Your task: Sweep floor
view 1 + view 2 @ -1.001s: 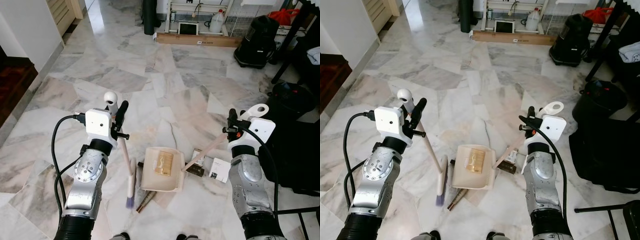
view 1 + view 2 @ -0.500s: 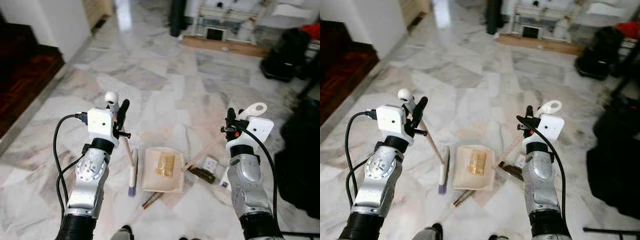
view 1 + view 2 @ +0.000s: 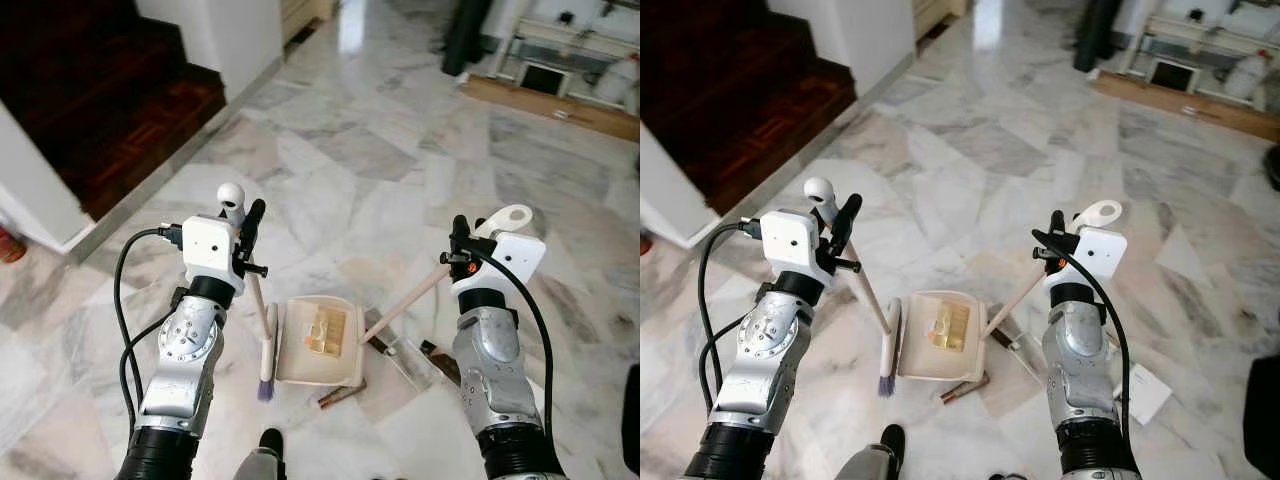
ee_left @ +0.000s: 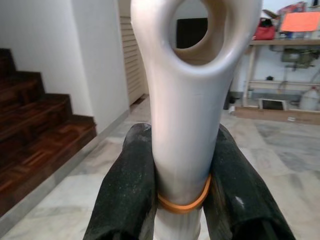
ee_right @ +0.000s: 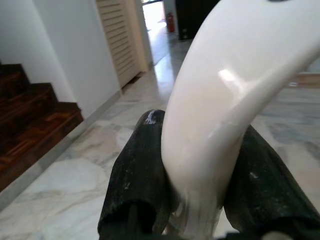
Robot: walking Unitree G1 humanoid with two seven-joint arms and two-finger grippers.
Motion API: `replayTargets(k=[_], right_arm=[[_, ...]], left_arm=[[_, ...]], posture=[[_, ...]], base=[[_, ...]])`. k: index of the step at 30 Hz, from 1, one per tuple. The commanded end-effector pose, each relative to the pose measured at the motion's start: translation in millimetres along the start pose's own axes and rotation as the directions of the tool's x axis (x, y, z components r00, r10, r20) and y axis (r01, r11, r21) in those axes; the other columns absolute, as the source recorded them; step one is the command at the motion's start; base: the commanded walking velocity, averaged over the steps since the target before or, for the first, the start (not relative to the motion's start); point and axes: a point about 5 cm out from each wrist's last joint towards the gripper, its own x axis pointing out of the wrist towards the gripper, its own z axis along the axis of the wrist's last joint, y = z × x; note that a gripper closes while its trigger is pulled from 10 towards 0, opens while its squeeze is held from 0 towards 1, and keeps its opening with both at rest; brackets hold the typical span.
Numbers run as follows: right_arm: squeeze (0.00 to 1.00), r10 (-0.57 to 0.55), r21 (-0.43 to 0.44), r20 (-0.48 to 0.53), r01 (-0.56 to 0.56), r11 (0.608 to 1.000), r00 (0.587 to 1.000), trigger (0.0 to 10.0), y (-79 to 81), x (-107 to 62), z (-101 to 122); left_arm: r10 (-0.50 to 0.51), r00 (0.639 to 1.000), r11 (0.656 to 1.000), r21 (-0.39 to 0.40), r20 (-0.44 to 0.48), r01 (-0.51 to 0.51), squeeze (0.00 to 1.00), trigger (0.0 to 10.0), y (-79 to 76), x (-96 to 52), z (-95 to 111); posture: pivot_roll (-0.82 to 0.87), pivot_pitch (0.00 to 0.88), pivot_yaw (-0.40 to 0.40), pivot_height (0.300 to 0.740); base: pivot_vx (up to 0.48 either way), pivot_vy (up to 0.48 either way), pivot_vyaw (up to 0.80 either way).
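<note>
1. At the near edge a dark shoe (image 3: 271, 438) is seen, close below the brush (image 3: 266, 352). A shoe tip was there a second ago too, lower in frame.
2. The brush handle is clenched by the left gripper (image 3: 247, 232); an orange band rings the handle between the fingers (image 4: 127, 192). The bristles rest on the floor (image 3: 380, 190), just left of the dustpan (image 3: 300, 365), as before.
3. The dustpan handle is grasped by the right gripper (image 3: 458, 245). A tan scrap (image 3: 325, 332) lies in the pan, unchanged.
4. Loose litter (image 3: 342, 393) is left just outside the pan's right side, so sweeping is judged unfinished.
5. The whole view has been swung leftward: dark wooden stairs (image 3: 110, 110) are now shown, and the black vacuum seen earlier is gone from frame. The robot is judged to have turned, carrying both tools along to fresh floor.
</note>
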Motion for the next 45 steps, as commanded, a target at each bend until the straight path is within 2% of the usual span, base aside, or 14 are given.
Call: replayTargets(k=[1,27,33,45], right_arm=[[0.00,-0.003,0.017,0.063,0.002,1.000,0.998,10.0,1.7,3.9,14.7],[0.00,0.002,0.022,0.055,-0.004,1.000,0.998,10.0,2.8,6.5,15.0],[0.00,-0.012,0.058,0.028,0.011,0.998,1.000,10.0,2.2,6.4,11.4],[0.00,-0.015,0.069,0.003,0.014,0.998,1.000,10.0,3.1,6.0,7.6]], left_arm=[[0.000,1.000,1.000,0.009,0.027,0.000,0.00,10.0,-0.5,3.5,5.7],[0.005,1.000,1.000,-0.003,-0.007,-0.005,0.00,10.0,-1.8,0.4,-0.6],[0.007,1.000,1.000,-0.010,-0.015,-0.007,0.00,10.0,-2.2,-0.3,-2.0],[0.005,1.000,1.000,-0.018,-0.017,-0.005,0.00,10.0,-2.8,-0.4,-2.0]], posture=[[0.04,0.182,-0.026,0.740],[0.04,0.169,-0.031,0.740],[0.04,0.163,-0.029,0.740],[0.04,0.171,-0.029,0.740]], base=[[0.000,0.000,0.79],[0.000,0.000,0.79],[0.000,0.000,0.14],[0.000,0.000,0.00]])
